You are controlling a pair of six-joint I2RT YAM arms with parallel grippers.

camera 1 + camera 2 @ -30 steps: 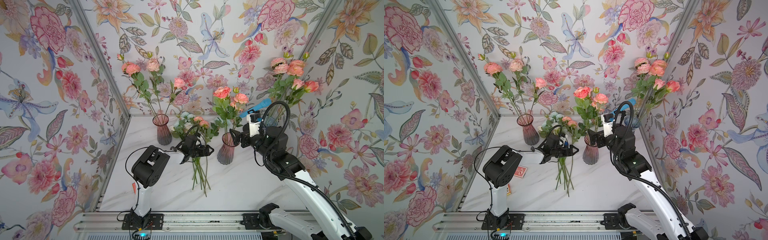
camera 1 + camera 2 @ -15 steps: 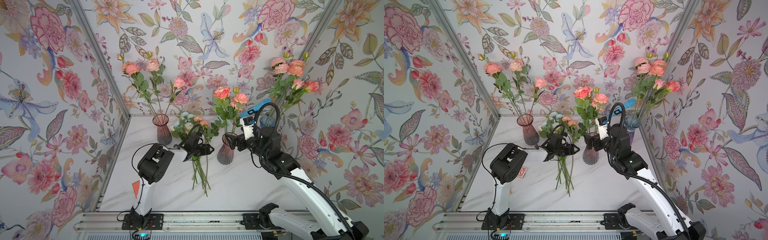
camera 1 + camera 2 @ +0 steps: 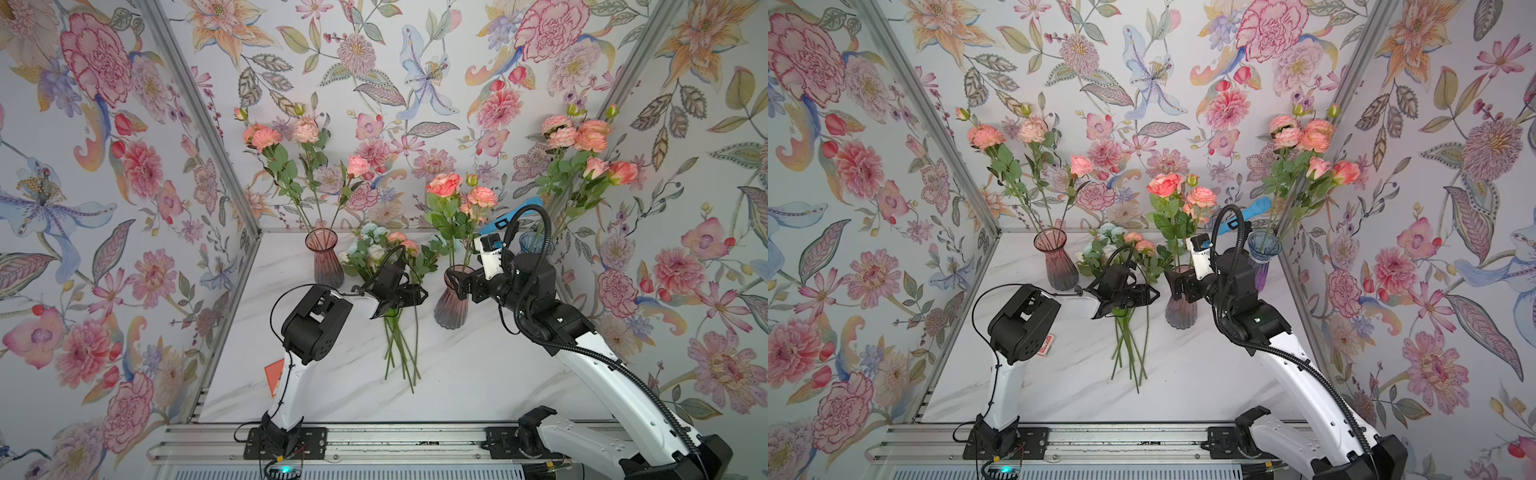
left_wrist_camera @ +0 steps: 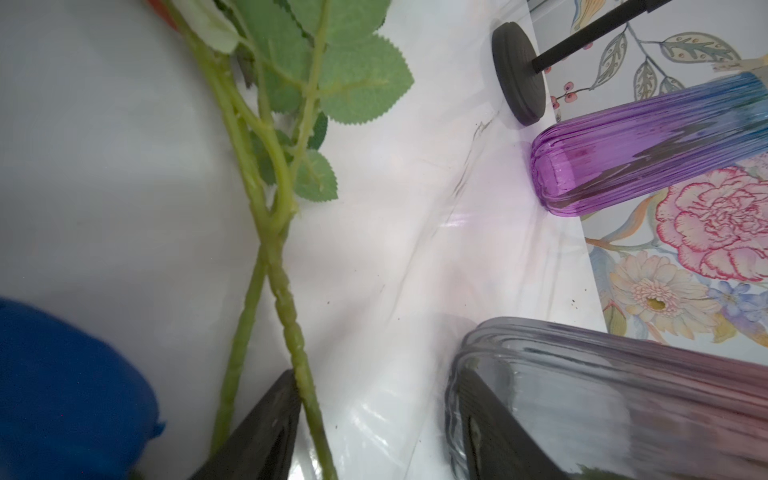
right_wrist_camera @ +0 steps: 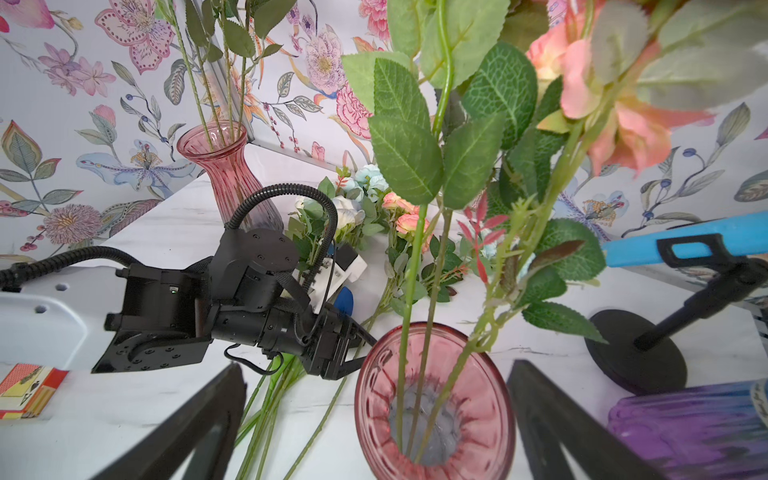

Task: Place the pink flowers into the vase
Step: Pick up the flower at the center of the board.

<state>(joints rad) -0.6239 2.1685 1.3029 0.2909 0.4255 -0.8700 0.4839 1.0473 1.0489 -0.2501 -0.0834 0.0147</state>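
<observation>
Green thin stems [image 3: 398, 345] of a mixed bunch lie on the white worktop [image 3: 478, 374]. The left pincer [image 3: 417, 293] stands partly open over them, with one stem against a finger but not clamped. The pink flowers [image 3: 402, 242] lie at the bunch's far end, beside white blooms [image 3: 376, 251]. The right pincer [image 3: 457, 286], wide open, flanks a pink vase [image 3: 451, 309] holding pink roses. Behind, a rear pink vase [image 3: 326, 262] and a blue-purple vase [image 3: 534, 243] hold more pink blooms.

Top pair high, frontal; wrists close, sharing vase [image 4: 623, 395] [image 5: 478, 415].
</observation>
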